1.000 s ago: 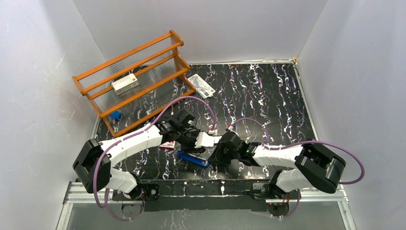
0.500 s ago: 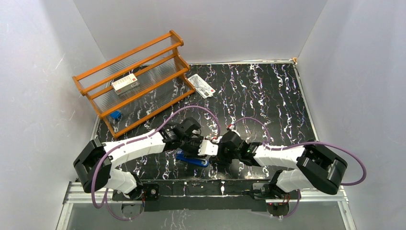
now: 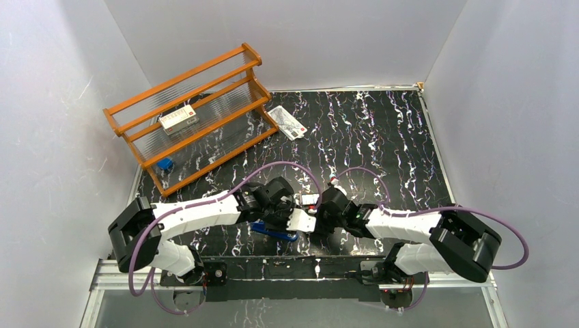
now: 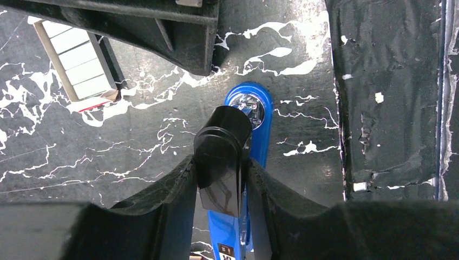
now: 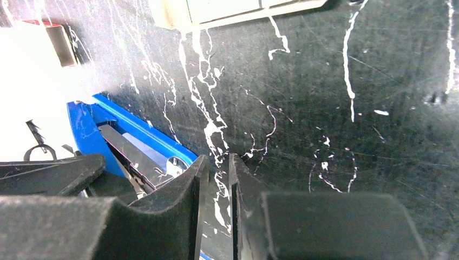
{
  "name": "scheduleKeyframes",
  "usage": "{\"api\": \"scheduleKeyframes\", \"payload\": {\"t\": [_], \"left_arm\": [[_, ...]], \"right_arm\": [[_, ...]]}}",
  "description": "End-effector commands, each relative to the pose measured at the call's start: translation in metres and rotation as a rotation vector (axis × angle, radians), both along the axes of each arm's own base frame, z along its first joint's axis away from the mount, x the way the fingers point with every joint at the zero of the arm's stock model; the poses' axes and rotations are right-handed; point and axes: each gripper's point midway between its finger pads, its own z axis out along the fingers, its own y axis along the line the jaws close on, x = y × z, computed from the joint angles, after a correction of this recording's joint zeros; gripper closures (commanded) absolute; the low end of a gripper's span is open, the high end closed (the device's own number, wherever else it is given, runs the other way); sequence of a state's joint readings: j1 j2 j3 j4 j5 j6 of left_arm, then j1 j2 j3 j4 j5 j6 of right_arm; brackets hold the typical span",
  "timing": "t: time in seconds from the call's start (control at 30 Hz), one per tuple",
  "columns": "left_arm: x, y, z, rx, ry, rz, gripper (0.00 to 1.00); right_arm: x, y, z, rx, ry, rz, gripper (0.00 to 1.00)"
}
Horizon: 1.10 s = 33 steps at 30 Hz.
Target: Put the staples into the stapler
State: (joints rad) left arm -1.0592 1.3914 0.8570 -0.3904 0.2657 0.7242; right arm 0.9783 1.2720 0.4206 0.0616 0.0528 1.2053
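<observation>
The left gripper [image 4: 221, 162] clamps the stapler [image 4: 255, 124] at lower centre of its wrist view; that grip must be firm. The right gripper [image 5: 216, 165], jaws nearly shut on nothing visible, needs to open before reaching the staples [image 4: 76, 59], upper left.

L gripper [image 4: 221, 162] is clamping the blue stapler [image 4: 261, 135] by its black upper part, w/ the staples [image 4: 76, 59] lying up-left of the stapler, apart.
</observation>
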Motion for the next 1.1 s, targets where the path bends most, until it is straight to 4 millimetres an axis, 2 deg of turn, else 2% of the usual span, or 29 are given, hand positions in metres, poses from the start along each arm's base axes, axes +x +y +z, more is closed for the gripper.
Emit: {"api": "scheduleKeyframes", "payload": {"t": [0.0, 0.13, 0.4, 0.43, 0.47, 0.5, 0.63, 0.73, 0.87, 0.97, 1.07], "left_arm": [[-0.010, 0.002, -0.009, 0.022, 0.028, -0.009, 0.92], [-0.016, 0.001, -0.011, 0.017, 0.052, -0.030, 0.74], [-0.022, -0.004, -0.001, 0.020, 0.088, -0.079, 0.60], [-0.023, -0.004, 0.000, 0.024, 0.092, -0.087, 0.47], [-0.023, -0.003, 0.000, 0.026, 0.093, -0.090, 0.19], [-0.024, -0.003, 0.001, 0.025, 0.092, -0.093, 0.09], [-0.021, -0.004, 0.007, -0.013, 0.062, -0.098, 0.07], [-0.014, -0.009, 0.022, -0.091, 0.019, -0.080, 0.07], [0.001, -0.014, 0.048, -0.223, -0.051, -0.005, 0.06], [0.018, -0.013, 0.061, -0.312, -0.093, 0.119, 0.05], [0.027, -0.004, 0.065, -0.355, -0.086, 0.253, 0.05]], "right_arm": [[0.001, -0.016, -0.007, -0.046, -0.006, -0.033, 0.71], [0.002, -0.017, -0.005, -0.046, -0.013, -0.031, 0.70], [0.002, -0.012, 0.005, -0.027, -0.041, 0.015, 0.67], [0.003, -0.010, 0.009, -0.018, -0.051, 0.028, 0.66], [0.002, -0.008, 0.013, -0.007, -0.060, 0.041, 0.65], [0.002, -0.007, 0.018, 0.005, -0.077, 0.053, 0.64], [0.004, -0.002, 0.039, 0.062, -0.148, 0.090, 0.60], [0.005, 0.004, 0.057, 0.116, -0.215, 0.145, 0.55], [-0.002, 0.018, 0.081, 0.210, -0.310, 0.271, 0.40], [-0.006, 0.024, 0.085, 0.218, -0.320, 0.333, 0.31], [-0.010, 0.032, 0.084, 0.220, -0.297, 0.390, 0.29]]}}
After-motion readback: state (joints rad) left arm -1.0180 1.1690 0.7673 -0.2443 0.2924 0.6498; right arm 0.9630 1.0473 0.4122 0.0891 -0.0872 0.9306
